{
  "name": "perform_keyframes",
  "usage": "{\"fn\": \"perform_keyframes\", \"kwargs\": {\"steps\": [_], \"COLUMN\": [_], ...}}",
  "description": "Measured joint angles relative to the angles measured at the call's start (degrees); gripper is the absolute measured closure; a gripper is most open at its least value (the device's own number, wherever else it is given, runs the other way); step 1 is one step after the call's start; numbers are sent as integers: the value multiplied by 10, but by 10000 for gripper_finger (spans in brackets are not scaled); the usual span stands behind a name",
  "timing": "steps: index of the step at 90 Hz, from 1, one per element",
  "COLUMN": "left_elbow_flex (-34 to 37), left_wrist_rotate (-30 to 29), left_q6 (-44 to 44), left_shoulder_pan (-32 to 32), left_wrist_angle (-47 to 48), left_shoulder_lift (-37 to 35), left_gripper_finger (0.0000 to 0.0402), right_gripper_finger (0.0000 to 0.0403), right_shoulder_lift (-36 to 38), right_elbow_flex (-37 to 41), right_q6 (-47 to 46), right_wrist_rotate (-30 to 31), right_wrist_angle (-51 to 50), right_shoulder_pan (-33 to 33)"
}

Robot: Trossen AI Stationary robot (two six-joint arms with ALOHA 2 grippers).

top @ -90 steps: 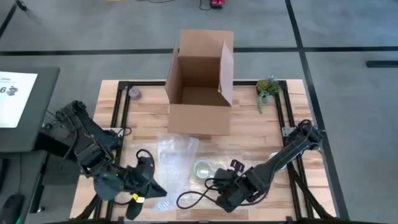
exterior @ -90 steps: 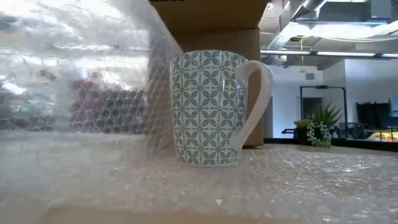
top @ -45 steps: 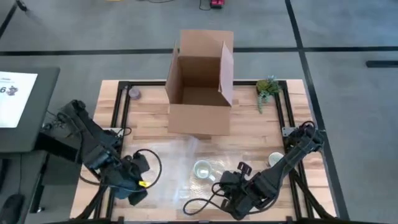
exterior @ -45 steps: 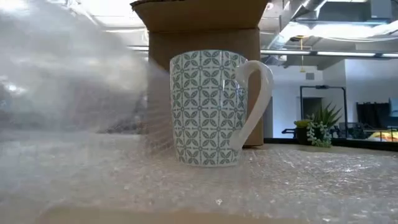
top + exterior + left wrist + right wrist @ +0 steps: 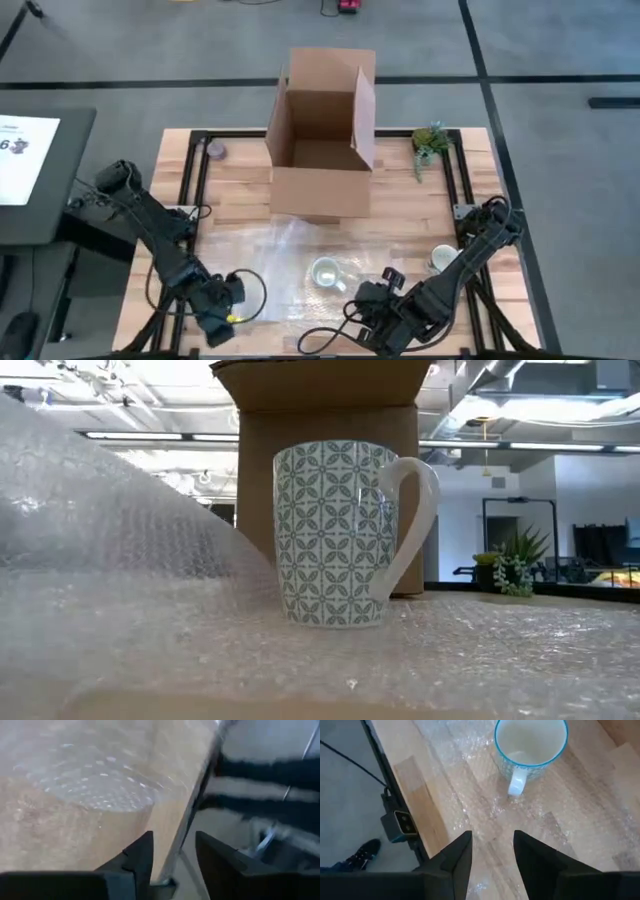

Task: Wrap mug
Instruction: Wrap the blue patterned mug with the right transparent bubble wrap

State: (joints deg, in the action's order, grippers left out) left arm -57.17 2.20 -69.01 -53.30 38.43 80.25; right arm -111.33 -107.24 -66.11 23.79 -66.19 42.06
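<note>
Dark fingers (image 5: 457, 862) on your right gripper (image 5: 492, 857) stood apart, holding nothing, above the bubble wrap (image 5: 285, 270) near the table's (image 5: 400, 225) front edge. Your left gripper (image 5: 172, 857) (at the front-left corner) also gaped empty. Your patterned mug (image 5: 326, 272) stood upright on the wrap, before 1 cardboard box (image 5: 320, 130).

The cardboard box (image 5: 325, 470) is cut off above and partly hidden behind the mug (image 5: 335, 532).

White mug (image 5: 335, 532) with teal geometric pattern, clear bubble wrap (image 5: 120, 570), brown cardboard box (image 5: 322, 135)
</note>
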Motion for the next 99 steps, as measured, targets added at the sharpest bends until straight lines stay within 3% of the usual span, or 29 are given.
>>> {"fn": "perform_keyframes", "kwargs": {"steps": [13, 25, 46, 62, 89, 99], "left_elbow_flex": [-2, -12, -86, -92, -91, -91], "left_wrist_rotate": [-40, -138, -229, -239, -231, -256], "left_q6": [21, 45, 116, 31, -95, -148], "left_shoulder_pan": [-49, -81, -76, -58, -43, -43], "left_wrist_angle": [-33, -21, 46, 64, 207, 253], "left_shoulder_lift": [3, 30, 103, 125, 126, 127], "left_gripper_finger": [272, 289, 323, 326, 310, 310], "right_gripper_finger": [270, 270, 270, 270, 270, 270], "right_shoulder_lift": [0, 0, 0, 0, 0, 0], "right_elbow_flex": [0, 0, 0, 0, 0, 0], "right_q6": [0, -2, -5, -5, 6, 8], "right_wrist_rotate": [-1, -1, -1, -2, -3, -3], "right_wrist_angle": [1, 6, 9, 11, 26, 26], "right_shoulder_pan": [0, 0, -3, -15, -44, -51]}}
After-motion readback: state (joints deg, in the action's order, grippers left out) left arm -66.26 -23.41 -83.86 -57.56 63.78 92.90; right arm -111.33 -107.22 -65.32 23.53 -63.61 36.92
